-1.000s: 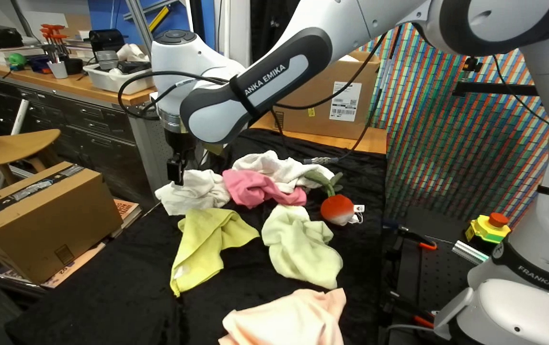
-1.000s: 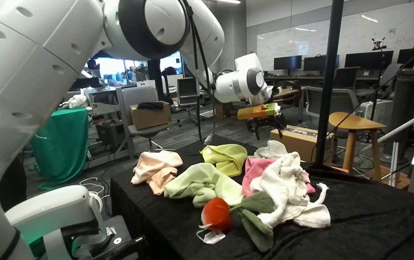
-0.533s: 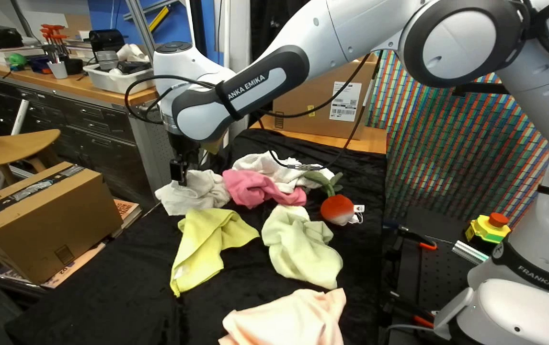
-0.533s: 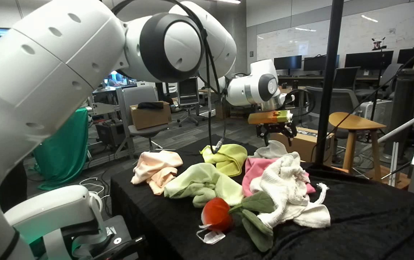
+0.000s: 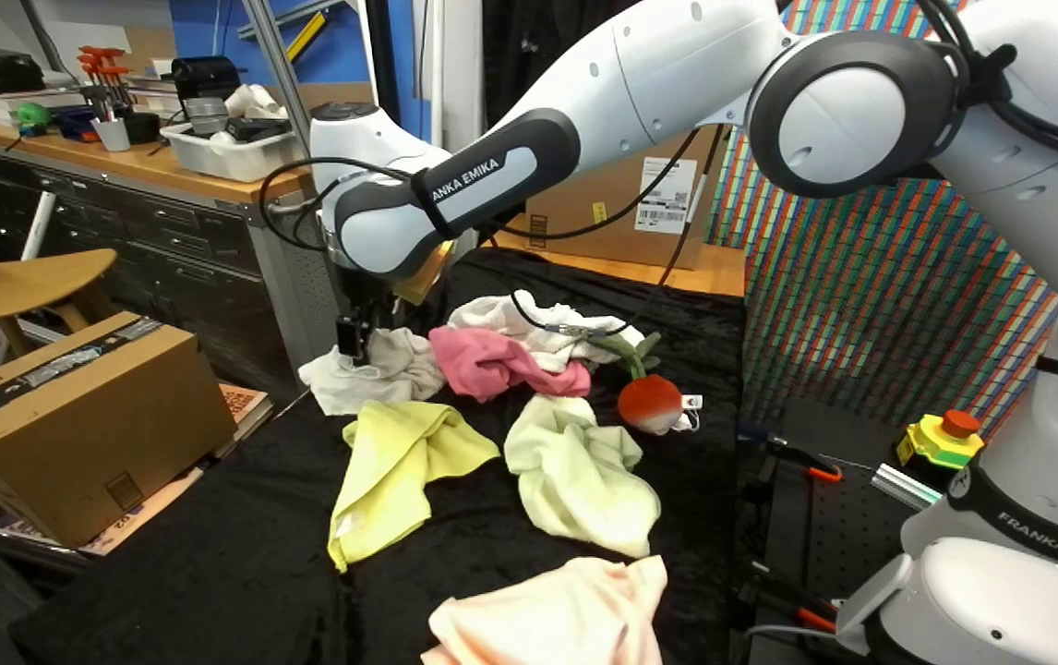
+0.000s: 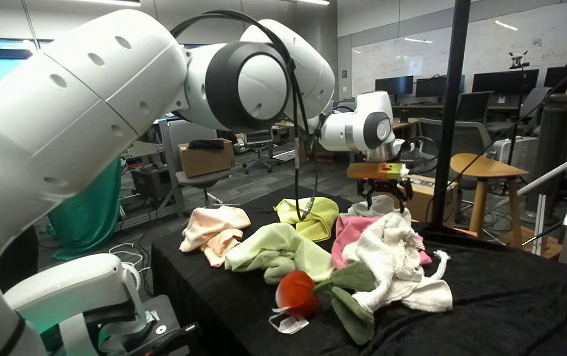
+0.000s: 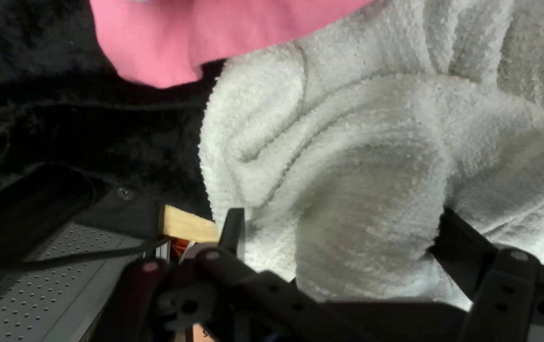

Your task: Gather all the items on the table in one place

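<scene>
My gripper [image 7: 341, 216] stands open over a greyish-white rag [image 7: 348, 109], a fold bulging between its fingers and partly covering the fingertip on the right. It is low at that rag in both exterior views; whether it touches is unclear. A pink rag [image 5: 492, 363] lies beside this rag, then a second white rag [image 6: 387, 257]. A red round object [image 6: 297, 294] with green leaves and a white tag is near it. Closer in lie a yellow-green rag [image 5: 400, 462], a pale green rag [image 5: 584, 480] and a peach rag [image 5: 557, 614], all on the black table [image 5: 215, 582].
A cardboard box [image 5: 86, 434] stands beside the table and a larger carton [image 5: 621, 194] behind it. The arm's hanging cable [image 6: 297, 183] dips low over the rags. A black pole [image 6: 447, 113] rises at the table's edge.
My gripper has come down to the greyish-white rag, its jaws staying open, and has shifted slightly toward the pink rag. The arm has lowered with it. The rags and red object have not moved.
</scene>
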`<state>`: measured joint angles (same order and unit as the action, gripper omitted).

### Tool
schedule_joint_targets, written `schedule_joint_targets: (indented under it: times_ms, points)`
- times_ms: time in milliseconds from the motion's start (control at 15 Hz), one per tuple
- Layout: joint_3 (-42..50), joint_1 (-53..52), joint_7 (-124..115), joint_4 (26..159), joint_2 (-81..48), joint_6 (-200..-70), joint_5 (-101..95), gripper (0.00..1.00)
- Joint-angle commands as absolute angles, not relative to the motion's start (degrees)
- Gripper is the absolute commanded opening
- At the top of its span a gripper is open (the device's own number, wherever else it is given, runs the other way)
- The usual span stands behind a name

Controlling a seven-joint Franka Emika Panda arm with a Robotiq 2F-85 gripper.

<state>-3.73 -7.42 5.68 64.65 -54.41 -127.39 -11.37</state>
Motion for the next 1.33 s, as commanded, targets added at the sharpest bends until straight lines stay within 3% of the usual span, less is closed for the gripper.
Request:
schedule_joint_targets:
  times_ms: [0,133,200,800,1000,1267]
  points:
    - [-4.21,-6.88,7.60,61.05,-56.82,-125.91,-8.63,1.00]
    - [-4.26,-6.93,7.75,61.23,-56.89,-126.14,-8.20,1.00]
    - [-4.23,-6.98,7.81,61.42,-56.85,-126.38,-8.14,0.82]
    - [-4.51,-7.97,7.53,63.45,-54.84,-126.66,-8.59,0.13]
    - [-4.56,-8.10,7.19,65.00,-53.51,-127.39,-8.55,0.08]
    - [-3.38,-8.81,4.76,69.81,-49.74,-130.91,-9.57,0.09]
